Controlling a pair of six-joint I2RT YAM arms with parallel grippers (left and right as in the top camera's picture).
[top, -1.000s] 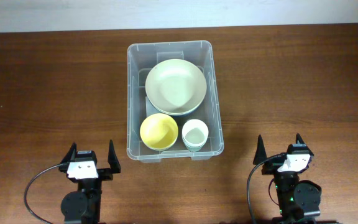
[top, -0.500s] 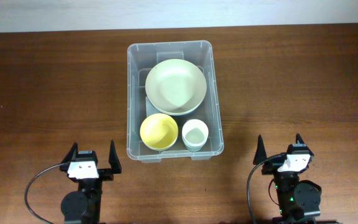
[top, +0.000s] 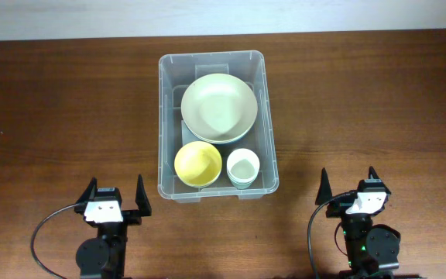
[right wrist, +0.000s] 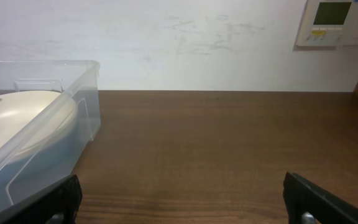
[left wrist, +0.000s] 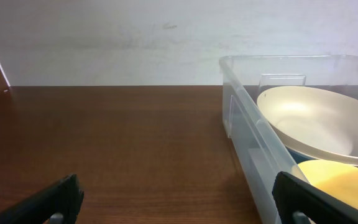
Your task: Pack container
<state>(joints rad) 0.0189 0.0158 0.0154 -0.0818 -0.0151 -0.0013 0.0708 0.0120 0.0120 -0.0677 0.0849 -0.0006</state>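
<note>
Nothing moved: container (top: 161, 124) holds pale bowl (top: 218, 107), yellow bowl (top: 198, 163), white cup (top: 243, 167). Fully spread, empty: left tool (top: 115, 186), right tool (top: 347, 176), flanking container's near end. Seemingly packed; keep both clear.

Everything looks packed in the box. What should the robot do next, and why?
Probably just rest the arms: the large pale bowl, yellow bowl and white cup all sit inside the container, nothing else shows outside it, and the left gripper and right gripper are open and empty.
</note>
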